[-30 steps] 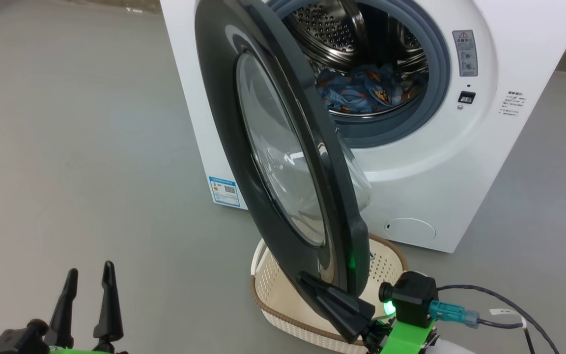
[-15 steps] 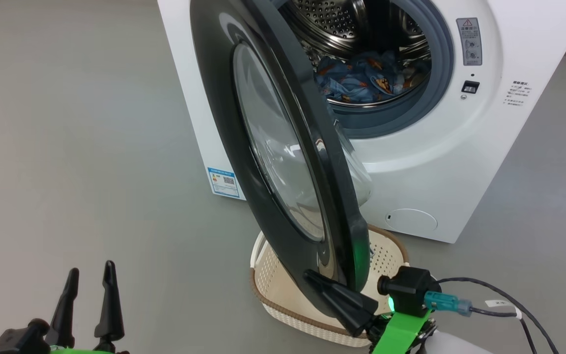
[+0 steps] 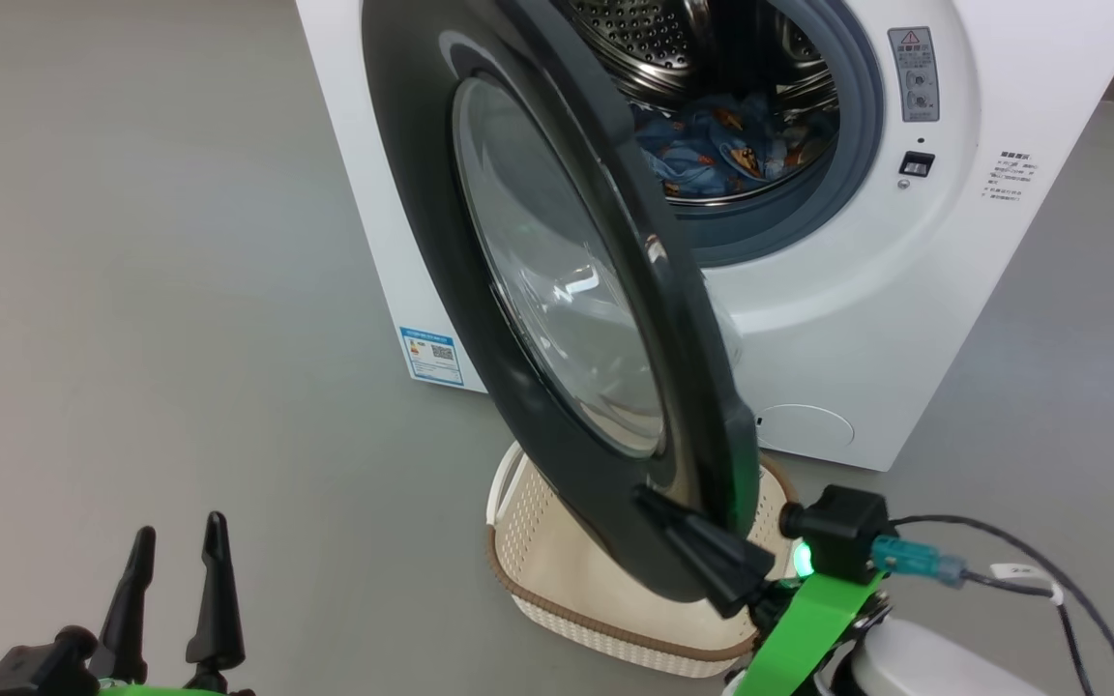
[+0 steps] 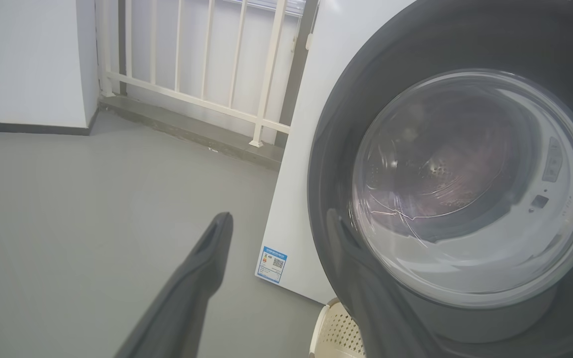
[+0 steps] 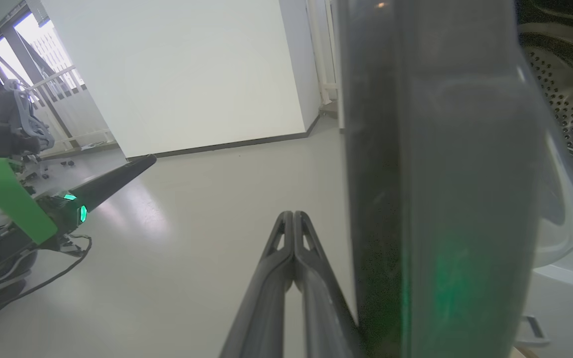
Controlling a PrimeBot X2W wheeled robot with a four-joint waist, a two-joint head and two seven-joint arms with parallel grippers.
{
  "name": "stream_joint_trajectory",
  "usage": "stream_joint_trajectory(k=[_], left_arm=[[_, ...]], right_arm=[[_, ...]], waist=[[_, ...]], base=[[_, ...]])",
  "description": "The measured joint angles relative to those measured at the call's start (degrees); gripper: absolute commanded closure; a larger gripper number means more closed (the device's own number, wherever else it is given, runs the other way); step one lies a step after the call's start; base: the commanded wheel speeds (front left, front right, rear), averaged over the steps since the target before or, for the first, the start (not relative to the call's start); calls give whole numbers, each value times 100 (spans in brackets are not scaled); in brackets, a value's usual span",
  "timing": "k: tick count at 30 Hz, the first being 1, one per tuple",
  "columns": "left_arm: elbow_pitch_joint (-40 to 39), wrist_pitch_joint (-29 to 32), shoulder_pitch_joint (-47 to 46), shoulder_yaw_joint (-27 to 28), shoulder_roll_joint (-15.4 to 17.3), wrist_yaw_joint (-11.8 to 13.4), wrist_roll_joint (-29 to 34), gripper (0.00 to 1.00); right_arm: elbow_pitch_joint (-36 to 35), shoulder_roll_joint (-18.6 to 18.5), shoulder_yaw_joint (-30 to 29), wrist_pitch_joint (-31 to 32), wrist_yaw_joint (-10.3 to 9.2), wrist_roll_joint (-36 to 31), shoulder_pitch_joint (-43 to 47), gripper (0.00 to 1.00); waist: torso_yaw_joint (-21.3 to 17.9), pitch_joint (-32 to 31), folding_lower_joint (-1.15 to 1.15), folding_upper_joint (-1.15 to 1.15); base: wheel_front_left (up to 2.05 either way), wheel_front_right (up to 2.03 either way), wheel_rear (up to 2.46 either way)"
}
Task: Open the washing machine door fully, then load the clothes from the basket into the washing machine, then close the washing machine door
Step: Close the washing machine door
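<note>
the big round washing machine door [image 3: 557,280], with its shiny black rim and clear glass middle, stands half open in the middle of the head view. the right gripper [image 3: 659,510], at 5 o'clock, has its two dark fingers pressed tight together, holding nothing, and leans on the door's outer face near the bottom. the left gripper [image 3: 178,527], at 7 o'clock, is spread wide and empty. the light blue clothes [image 3: 712,155] with orange bears lie in the steel drum of the big white boxy washing machine [image 3: 905,319], at 1 o'clock. the small cream plastic basket [image 3: 538,541] with a brown rim sits empty at 6 o'clock, under the door.

i think the closing push is on. the rim is slick, so the fingers may slide off. a soft push may not click it shut. the low arm may bump the basket.
</note>
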Motion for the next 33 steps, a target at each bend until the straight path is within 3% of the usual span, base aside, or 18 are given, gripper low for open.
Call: stream_joint_trajectory(k=[14, 33], left_arm=[[-3, 0, -36, 1, 8, 0, -1, 0], [-85, 0, -544, -49, 108, 0, -118, 0]], right_arm=[[103, -155, -889, 0, 0, -3, 19, 100], [382, -400, -1844, 0, 0, 3, -602, 100]], waist=[[-125, 184, 0, 0], [-76, 1055, 0, 0]], base=[[0, 0, 0], [0, 0, 0]])
